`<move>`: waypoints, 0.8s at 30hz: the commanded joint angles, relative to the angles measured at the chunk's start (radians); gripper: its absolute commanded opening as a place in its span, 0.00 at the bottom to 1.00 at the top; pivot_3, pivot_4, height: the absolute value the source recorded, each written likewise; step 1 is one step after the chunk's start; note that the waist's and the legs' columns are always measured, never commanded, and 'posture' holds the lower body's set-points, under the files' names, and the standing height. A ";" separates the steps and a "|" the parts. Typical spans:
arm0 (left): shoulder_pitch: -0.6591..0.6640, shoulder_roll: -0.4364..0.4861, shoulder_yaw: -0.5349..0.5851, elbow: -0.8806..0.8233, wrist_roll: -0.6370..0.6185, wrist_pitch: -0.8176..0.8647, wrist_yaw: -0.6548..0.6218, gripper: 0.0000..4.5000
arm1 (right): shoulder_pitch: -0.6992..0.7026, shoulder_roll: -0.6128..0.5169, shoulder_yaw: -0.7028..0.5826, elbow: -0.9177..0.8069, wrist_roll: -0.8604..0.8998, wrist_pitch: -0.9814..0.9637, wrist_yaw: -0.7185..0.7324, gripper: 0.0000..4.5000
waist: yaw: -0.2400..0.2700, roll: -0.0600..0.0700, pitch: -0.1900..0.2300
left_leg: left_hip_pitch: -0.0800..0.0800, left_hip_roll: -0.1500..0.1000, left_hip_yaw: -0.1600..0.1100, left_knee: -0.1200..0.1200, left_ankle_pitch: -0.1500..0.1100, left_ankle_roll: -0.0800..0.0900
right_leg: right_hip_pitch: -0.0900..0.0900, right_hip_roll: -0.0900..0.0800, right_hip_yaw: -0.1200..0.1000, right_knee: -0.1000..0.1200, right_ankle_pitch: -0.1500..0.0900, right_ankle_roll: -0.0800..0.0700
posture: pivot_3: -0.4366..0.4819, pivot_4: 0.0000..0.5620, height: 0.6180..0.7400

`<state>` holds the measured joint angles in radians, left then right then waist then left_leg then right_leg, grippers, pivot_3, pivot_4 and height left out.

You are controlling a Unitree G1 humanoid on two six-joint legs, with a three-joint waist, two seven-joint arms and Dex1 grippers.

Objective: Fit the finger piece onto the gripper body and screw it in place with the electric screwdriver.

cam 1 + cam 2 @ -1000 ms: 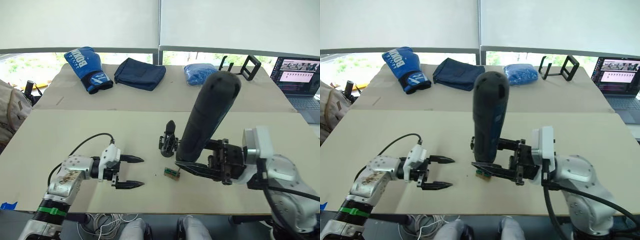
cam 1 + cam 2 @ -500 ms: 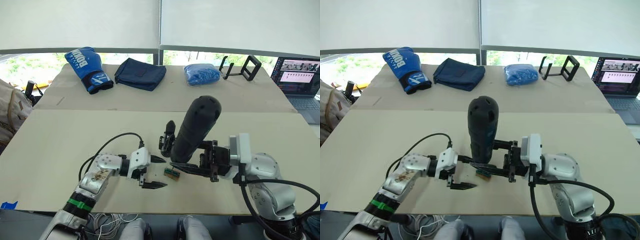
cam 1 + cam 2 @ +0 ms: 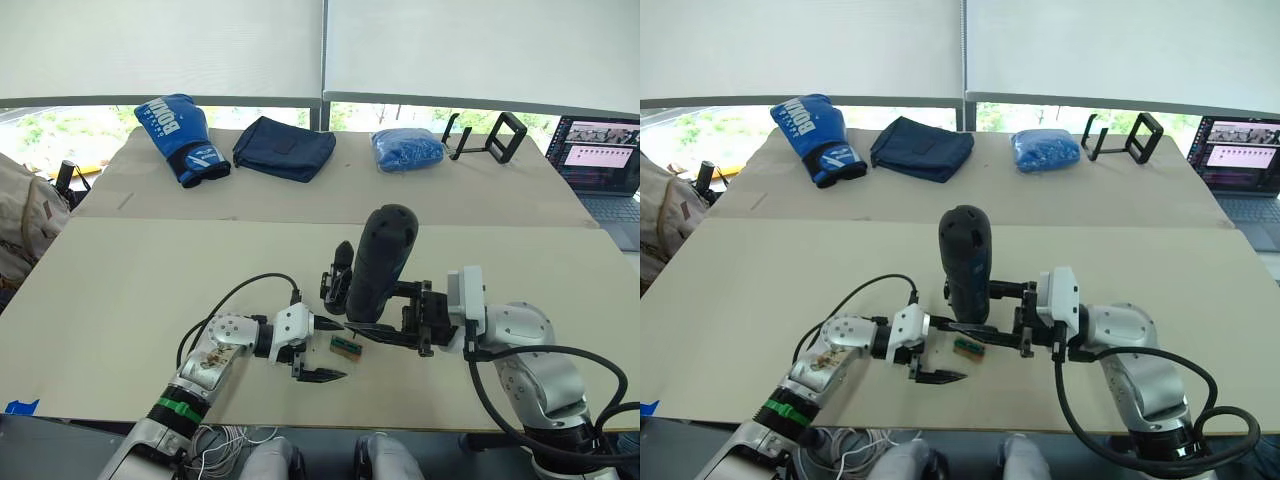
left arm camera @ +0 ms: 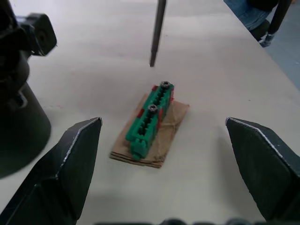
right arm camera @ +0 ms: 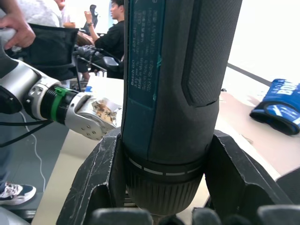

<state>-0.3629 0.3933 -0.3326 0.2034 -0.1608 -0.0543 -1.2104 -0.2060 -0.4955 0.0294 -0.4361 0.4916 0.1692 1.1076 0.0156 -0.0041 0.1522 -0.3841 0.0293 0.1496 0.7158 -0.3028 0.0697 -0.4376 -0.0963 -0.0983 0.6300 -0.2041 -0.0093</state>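
Now your right tool (image 3: 385, 337) clamps the screwdriver (image 3: 378, 263) upright beside the gripper body (image 3: 336, 283); your left tool (image 4: 164, 178) gapes around the green block (image 4: 151, 119). Next, probably lower the bit onto a screw.

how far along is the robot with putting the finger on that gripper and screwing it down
Early. Done: the right gripper holds the electric screwdriver upright, its bit hanging above the table. In hand: the left gripper is open around the green screw block, which carries two screws. Left: the gripper body stands behind with nothing being fitted to it, and no screw is driven yet.
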 commanded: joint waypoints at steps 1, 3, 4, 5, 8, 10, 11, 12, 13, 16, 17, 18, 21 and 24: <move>0.000 -0.013 -0.015 0.042 0.017 -0.015 0.005 1.00 | 0.009 -0.006 -0.014 -0.031 0.024 -0.041 -0.004 0.44 | 0.001 0.000 0.000 | 0.000 0.000 0.000 0.000 0.000 0.000 | 0.001 0.000 0.000 0.000 0.000 0.000 | 0.48 0.27 1.00; 0.001 -0.016 -0.019 0.045 0.017 -0.019 0.000 1.00 | 0.017 -0.014 -0.013 -0.036 0.027 -0.043 0.006 0.44 | 0.001 0.000 0.000 | 0.000 0.000 0.000 0.001 0.000 0.001 | 0.001 -0.001 0.000 0.000 0.000 0.000 | 0.48 0.27 1.00; 0.002 -0.017 -0.021 0.044 0.017 -0.019 -0.001 1.00 | 0.021 -0.016 -0.014 -0.038 0.028 -0.043 0.008 0.44 | 0.001 0.000 0.000 | 0.000 0.000 0.000 0.001 0.000 0.001 | 0.001 -0.001 0.000 0.000 0.000 0.000 | 0.48 0.27 1.00; 0.003 -0.018 -0.023 0.043 0.016 -0.019 -0.004 1.00 | 0.023 -0.019 -0.015 -0.039 0.029 -0.044 0.010 0.44 | 0.001 0.000 0.000 | 0.000 0.000 0.000 0.001 -0.001 0.001 | 0.001 -0.001 0.000 0.000 0.000 0.000 | 0.48 0.27 1.00; 0.004 -0.024 -0.029 0.044 0.015 -0.019 -0.011 1.00 | 0.026 -0.026 -0.018 -0.034 0.027 -0.048 0.010 0.44 | 0.001 0.000 0.000 | 0.000 0.000 0.000 0.001 -0.001 0.001 | 0.001 -0.001 0.000 0.000 0.000 0.000 | 0.48 0.27 1.00; 0.003 -0.027 -0.033 0.044 0.018 -0.020 -0.014 1.00 | 0.025 -0.030 -0.018 -0.029 0.027 -0.051 0.012 0.44 | 0.001 0.000 0.000 | 0.000 0.000 -0.001 0.001 -0.001 0.001 | 0.001 -0.001 0.000 0.000 0.000 0.000 | 0.48 0.27 1.00; 0.003 -0.028 -0.034 0.043 0.018 -0.019 -0.014 1.00 | 0.024 -0.031 -0.019 -0.026 0.027 -0.052 0.011 0.44 | 0.001 0.000 0.000 | 0.000 0.000 -0.001 0.001 -0.001 0.001 | 0.001 -0.001 0.000 0.000 0.000 0.000 | 0.48 0.27 1.00; 0.003 -0.030 -0.035 0.042 0.018 -0.019 -0.015 1.00 | 0.023 -0.032 -0.019 -0.024 0.026 -0.054 0.011 0.44 | 0.002 0.000 0.000 | 0.000 0.000 -0.001 0.001 -0.001 0.001 | 0.001 -0.001 0.000 0.000 0.000 0.000 | 0.48 0.27 1.00; 0.003 -0.031 -0.035 0.042 0.018 -0.018 -0.016 1.00 | 0.022 -0.033 -0.019 -0.022 0.026 -0.054 0.010 0.44 | 0.002 0.000 0.000 | 0.000 0.000 -0.001 0.001 -0.001 0.001 | 0.001 -0.001 0.000 0.000 0.000 0.000 | 0.48 0.27 1.00; 0.004 -0.031 -0.035 0.040 0.017 -0.017 -0.020 1.00 | 0.023 -0.034 -0.020 -0.020 0.026 -0.055 0.008 0.44 | 0.002 0.000 0.000 | 0.000 0.000 -0.001 0.001 -0.001 0.001 | 0.001 -0.001 0.000 0.000 0.000 0.000 | 0.48 0.27 1.00; 0.005 -0.030 -0.035 0.039 0.016 -0.015 -0.021 1.00 | 0.024 -0.033 -0.018 -0.018 0.026 -0.056 0.008 0.44 | 0.002 0.000 0.000 | 0.000 0.000 -0.001 0.001 -0.001 0.001 | 0.001 -0.001 0.000 0.000 0.000 0.000 | 0.48 0.27 1.00; 0.006 -0.030 -0.035 0.037 0.016 -0.012 -0.022 1.00 | 0.024 -0.032 -0.015 -0.017 0.024 -0.057 0.008 0.44 | 0.002 0.000 0.000 | 0.000 0.000 -0.001 0.001 -0.001 0.001 | 0.001 -0.001 0.000 0.000 0.000 0.000 | 0.48 0.27 1.00; 0.008 -0.029 -0.036 0.033 0.016 -0.008 -0.022 1.00 | 0.026 -0.027 -0.008 -0.015 0.020 -0.059 0.007 0.44 | 0.002 0.000 0.000 | 0.000 0.000 -0.001 0.001 -0.001 0.001 | 0.001 -0.001 0.000 0.000 0.000 0.000 | 0.48 0.27 1.00; 0.013 -0.030 -0.038 0.024 0.015 -0.003 -0.020 1.00 | 0.029 -0.024 -0.004 -0.008 0.017 -0.063 0.007 0.44 | 0.002 0.000 0.000 | 0.000 0.000 -0.001 0.001 -0.001 0.001 | 0.001 -0.001 0.000 0.000 0.000 0.000 | 0.48 0.27 1.00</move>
<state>-0.3685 0.3737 -0.3372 0.2256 -0.1588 -0.0716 -1.2294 -0.1737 -0.5234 0.0328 -0.4218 0.4917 0.1535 1.1140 0.0175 -0.0041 0.1520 -0.3843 0.0292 0.1489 0.7170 -0.3036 0.0712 -0.4368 -0.0974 -0.0986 0.6297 -0.2040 -0.0088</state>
